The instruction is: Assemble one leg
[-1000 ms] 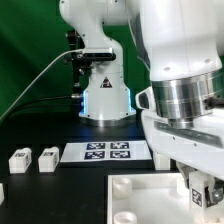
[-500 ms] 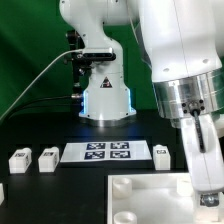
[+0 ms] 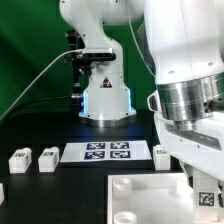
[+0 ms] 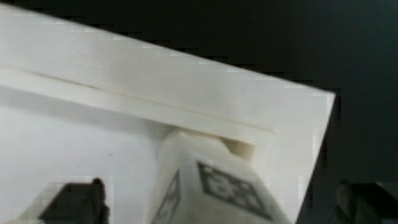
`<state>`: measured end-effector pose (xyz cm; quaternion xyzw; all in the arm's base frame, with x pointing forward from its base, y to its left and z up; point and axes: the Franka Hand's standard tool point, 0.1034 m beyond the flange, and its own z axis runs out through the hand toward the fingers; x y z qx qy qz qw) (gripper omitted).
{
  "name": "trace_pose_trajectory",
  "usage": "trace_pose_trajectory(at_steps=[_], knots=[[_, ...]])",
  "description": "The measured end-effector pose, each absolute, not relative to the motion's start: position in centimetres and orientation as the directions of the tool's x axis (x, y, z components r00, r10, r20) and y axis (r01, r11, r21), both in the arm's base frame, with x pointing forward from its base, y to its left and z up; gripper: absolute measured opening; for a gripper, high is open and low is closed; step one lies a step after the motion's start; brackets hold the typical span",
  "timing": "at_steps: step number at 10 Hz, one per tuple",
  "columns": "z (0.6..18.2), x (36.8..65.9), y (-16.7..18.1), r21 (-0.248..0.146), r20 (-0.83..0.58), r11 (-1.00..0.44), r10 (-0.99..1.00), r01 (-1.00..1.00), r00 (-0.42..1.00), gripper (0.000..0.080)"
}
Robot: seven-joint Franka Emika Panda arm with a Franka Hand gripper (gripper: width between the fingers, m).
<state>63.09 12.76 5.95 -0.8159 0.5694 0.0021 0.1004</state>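
Note:
A white leg [image 4: 217,185] with a black-and-white tag stands upright at a corner of the large white panel [image 4: 107,120]. My gripper [image 4: 221,203] straddles it. The dark fingers [image 4: 75,200] stand on either side, and a strip of panel shows between one finger and the leg, so the jaws look open. In the exterior view my gripper [image 3: 203,192] hangs over the panel's [image 3: 150,195] corner on the exterior view's right, with the leg's tag [image 3: 206,197] showing between the fingers. Three more legs lie on the table, two at the left [image 3: 20,159] [image 3: 47,158] and one [image 3: 162,151] beside the marker board.
The marker board [image 3: 105,152] lies flat behind the panel. The robot's base [image 3: 105,95] stands behind it with a cable running off to the exterior view's left. Another white part [image 3: 2,190] shows at the left edge.
My hand has turned about the leg and opened over the panel's corner. The tag now faces the exterior camera. The loose legs have not moved.

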Motion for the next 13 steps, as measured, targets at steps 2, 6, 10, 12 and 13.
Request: trace_pose_trajectory(at_steps=[2, 6, 10, 12, 13], knots=[[5.86, 63.11, 12.54, -0.183, -0.079, -0.525, -0.835, -0.831, 0.544, 0.0649], [6.16, 63.28, 12.39, -0.166, 0.03, -0.852, -0.508, -0.497, 0.861, 0.0649], [6.38, 63.67, 12.2, -0.137, 0.108, -0.97, -0.216, -0.201, 0.97, 0.0538], [6.29, 63.62, 11.94, -0.133, 0.106, -0.97, -0.218, -0.203, 0.97, 0.0402], [6.21, 63.61, 11.69, -0.131, 0.106, -0.97, -0.22, -0.206, 0.97, 0.03]])
